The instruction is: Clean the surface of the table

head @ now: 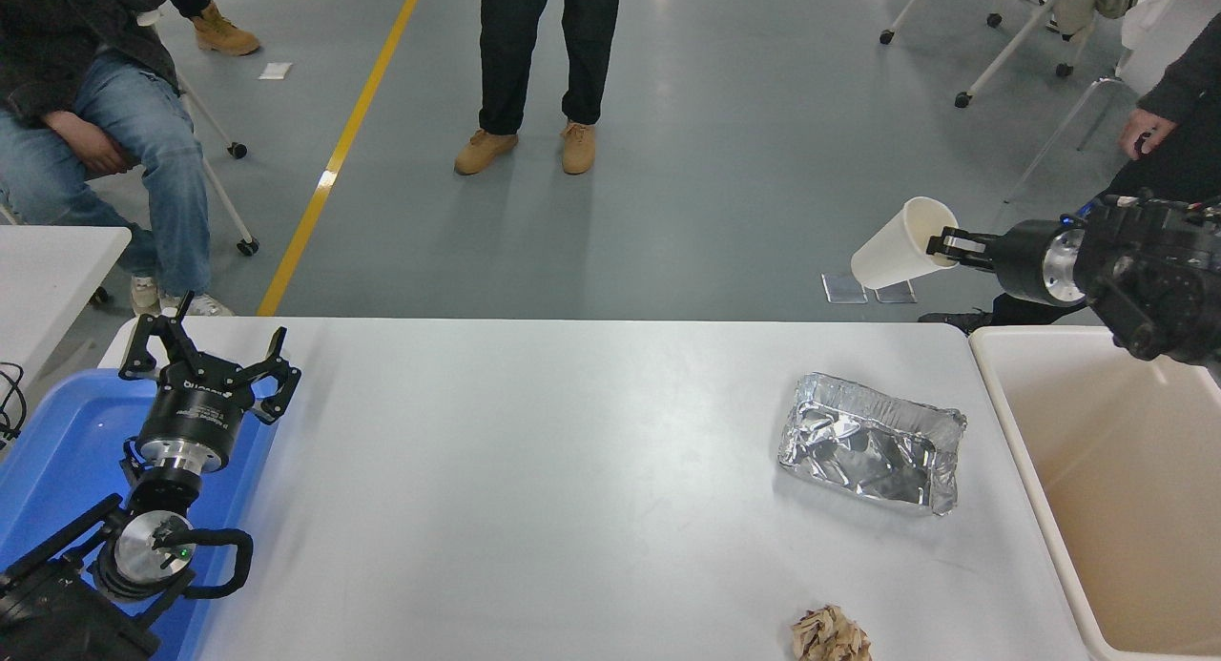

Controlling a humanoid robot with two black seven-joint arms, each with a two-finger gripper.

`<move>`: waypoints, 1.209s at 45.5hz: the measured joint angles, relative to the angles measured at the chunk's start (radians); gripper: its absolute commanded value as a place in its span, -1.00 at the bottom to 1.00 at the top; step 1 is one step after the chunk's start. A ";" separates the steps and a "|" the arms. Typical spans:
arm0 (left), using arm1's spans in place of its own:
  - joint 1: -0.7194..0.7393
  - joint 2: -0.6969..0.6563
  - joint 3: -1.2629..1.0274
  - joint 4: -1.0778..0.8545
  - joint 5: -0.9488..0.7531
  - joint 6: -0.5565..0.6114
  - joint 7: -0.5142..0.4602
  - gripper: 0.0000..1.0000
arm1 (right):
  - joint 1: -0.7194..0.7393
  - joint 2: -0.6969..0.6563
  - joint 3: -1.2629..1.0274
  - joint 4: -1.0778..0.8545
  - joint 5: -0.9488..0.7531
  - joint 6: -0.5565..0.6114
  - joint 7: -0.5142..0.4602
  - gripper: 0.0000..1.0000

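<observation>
Below right end effector (pixel 952 247) gripping cup (pixel 897 258): table surface (pixel 534 470).

White cup (pixel 897 256), silver foil tray (pixel 870 443)

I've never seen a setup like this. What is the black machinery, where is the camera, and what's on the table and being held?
One picture, taken from the robot's head, looking down over a white table. The black parts are its two arms. The left hand sits parked, open, over a blue tray. The right hand grips a paper cup by its rim, in the air beyond the table's far edge, near a beige bin. On the table lie a crumpled foil tray and a paper wad. People are beyond.
</observation>
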 measured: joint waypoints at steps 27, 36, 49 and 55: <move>0.000 0.000 0.000 0.000 0.000 0.000 0.000 0.98 | -0.100 -0.240 0.017 -0.004 0.007 0.032 0.065 -1.00; 0.000 0.000 0.000 0.000 0.000 0.000 0.000 0.98 | -0.139 -0.280 0.023 -0.005 0.008 0.033 0.074 -1.00; 0.000 0.000 0.000 0.000 0.000 0.000 0.000 0.98 | -0.164 -0.344 0.007 -0.006 -0.004 0.036 0.093 -1.00; 0.000 0.000 0.000 0.000 0.000 0.000 0.000 0.98 | -0.176 -0.364 -0.013 -0.007 -0.009 0.035 0.102 -1.00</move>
